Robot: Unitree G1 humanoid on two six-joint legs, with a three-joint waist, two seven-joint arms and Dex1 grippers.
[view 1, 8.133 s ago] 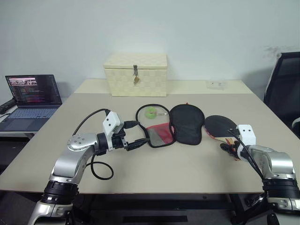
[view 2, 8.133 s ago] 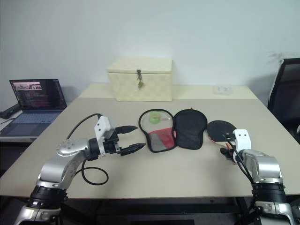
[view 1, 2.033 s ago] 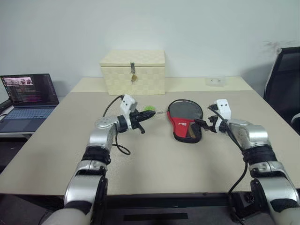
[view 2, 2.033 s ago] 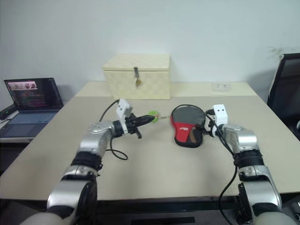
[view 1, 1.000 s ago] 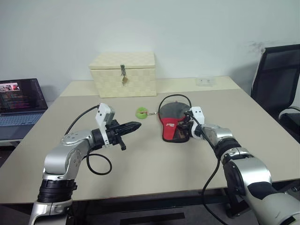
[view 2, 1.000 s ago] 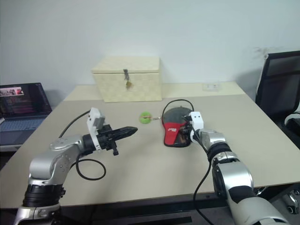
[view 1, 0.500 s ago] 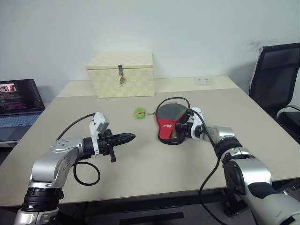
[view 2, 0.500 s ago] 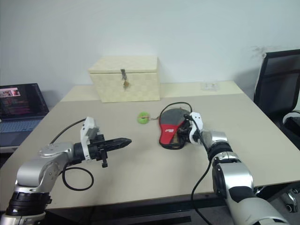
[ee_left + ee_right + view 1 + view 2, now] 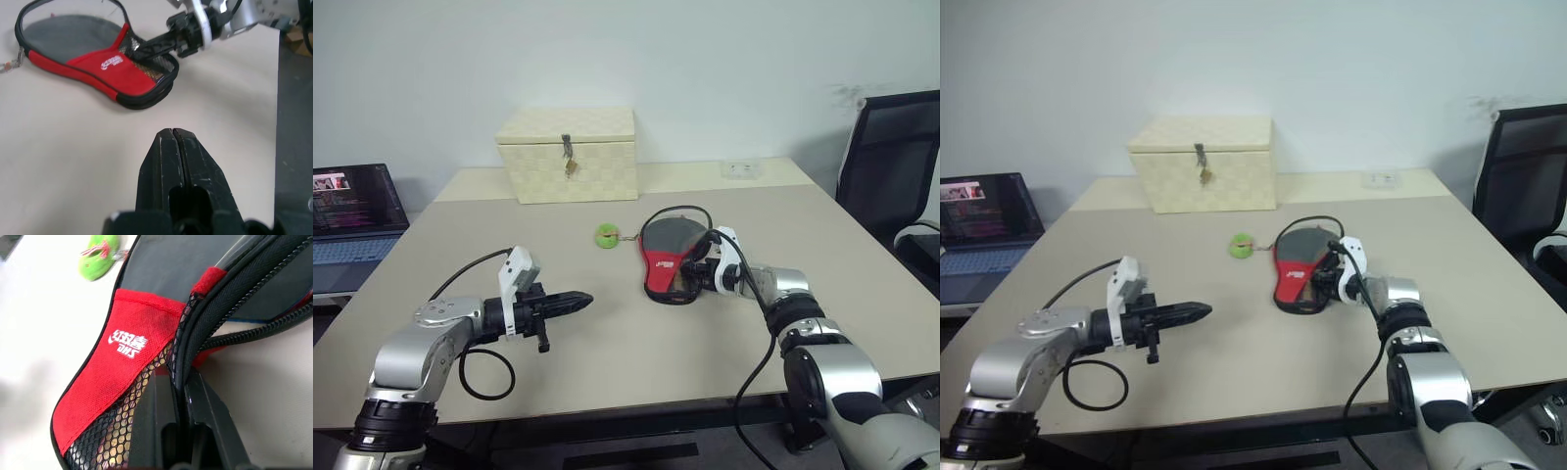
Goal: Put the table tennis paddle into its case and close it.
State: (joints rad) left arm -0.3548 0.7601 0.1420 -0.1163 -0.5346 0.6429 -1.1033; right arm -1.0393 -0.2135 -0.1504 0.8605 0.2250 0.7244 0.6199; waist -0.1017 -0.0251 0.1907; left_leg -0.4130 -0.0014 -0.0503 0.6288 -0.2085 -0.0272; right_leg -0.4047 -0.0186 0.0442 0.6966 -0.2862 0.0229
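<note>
Beige worktop (image 9: pixel 636 362) fills the scene under a plain white wall, with its near edge running in front of both arms and its far edge against the wall. Off the left edge a laptop (image 9: pixel 357 211) stands open on a lower surface. Left hand (image 9: pixel 579 300) hovers over bare worktop near the front left, its fingers pressed together and holding nothing; open surface lies all around it. Near the far edge sits a cream woven box (image 9: pixel 570 154) with a latch, well apart from everything else. A small green ball tag (image 9: pixel 606 234) lies on the worktop just left of the case (image 9: pixel 668 257), joined to it by a short cord. The case lies flat at mid-worktop, red panel and mesh pocket toward the near end, its zip edge partly open. The paddle's black face (image 9: pixel 195 269) lies inside it. Right hand (image 9: pixel 697 276) meets the case at its right rim, fingers closed narrowly on the zip edge. Right of the case the worktop is bare to its edge, beyond which a black chair (image 9: pixel 891 186) stands.
</note>
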